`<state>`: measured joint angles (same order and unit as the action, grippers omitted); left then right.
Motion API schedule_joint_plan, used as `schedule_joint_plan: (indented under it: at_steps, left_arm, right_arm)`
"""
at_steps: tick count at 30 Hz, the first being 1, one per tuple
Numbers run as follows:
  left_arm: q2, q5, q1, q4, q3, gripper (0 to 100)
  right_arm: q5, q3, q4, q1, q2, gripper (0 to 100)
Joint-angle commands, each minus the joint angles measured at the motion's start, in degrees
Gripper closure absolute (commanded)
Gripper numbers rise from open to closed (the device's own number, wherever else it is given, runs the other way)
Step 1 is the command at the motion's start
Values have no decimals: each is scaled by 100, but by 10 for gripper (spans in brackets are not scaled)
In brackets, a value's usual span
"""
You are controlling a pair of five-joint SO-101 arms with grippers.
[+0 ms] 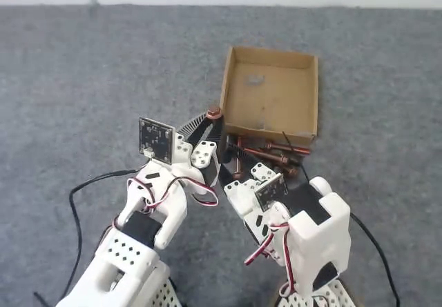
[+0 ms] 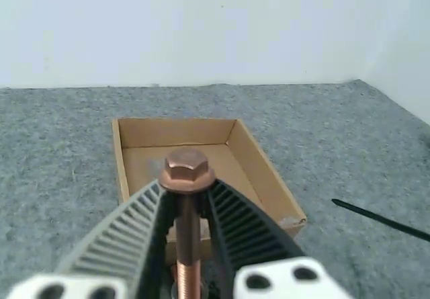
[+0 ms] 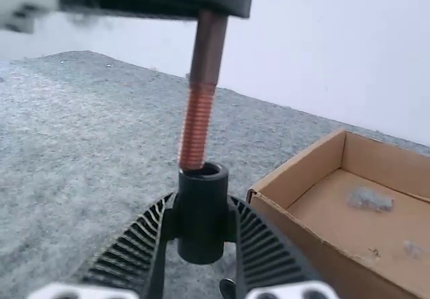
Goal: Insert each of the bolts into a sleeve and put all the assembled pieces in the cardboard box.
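My left gripper (image 2: 187, 193) is shut on a copper bolt (image 2: 187, 170), head up, shaft hanging down between the ribbed fingers. My right gripper (image 3: 201, 208) is shut on an upright black sleeve (image 3: 201, 211). The bolt's threaded tip (image 3: 195, 131) sits at the sleeve's open top, just inside its mouth. In the high view both grippers meet in front of the cardboard box (image 1: 271, 126), the left gripper (image 1: 210, 124) above the right gripper (image 1: 231, 172). The bolt head (image 1: 214, 113) shows near the box's near left corner. Loose bolts and sleeves (image 1: 266, 154) lie against the box's front wall.
The open box (image 2: 252, 154) holds only a few specks. A thin black strip (image 2: 383, 222) lies on the grey carpet to the box's right. Wide carpet stretches left and right of the arms.
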<state>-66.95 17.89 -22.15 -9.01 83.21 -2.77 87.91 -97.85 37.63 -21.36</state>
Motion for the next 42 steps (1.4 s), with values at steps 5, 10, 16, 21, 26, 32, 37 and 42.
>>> schedule_joint_plan:
  at_steps: [5,10,16,21,26,32,37,42]
  left_arm:
    - [-193,35,35,264,-101,990]
    - [-193,35,35,290,-92,990]
    - [-193,-9,35,299,-92,990]
    - [-193,-255,-79,299,-101,990]
    - [-193,-255,-79,299,-101,990]
    - [-185,-255,-79,308,-101,990]
    - [-185,-255,-79,308,-110,990]
    - [-185,-255,-88,334,-127,990]
  right_arm:
    - [-53,97,-215,-40,101,992]
    - [-70,114,-215,-40,101,992]
    - [-79,114,-215,-40,101,992]
    - [-70,114,-215,-48,101,992]
    - [-70,114,-215,-48,101,992]
    - [-79,114,-215,-57,101,992]
    - [-62,114,-215,-75,189,992]
    - [-53,220,-189,-84,365,992]
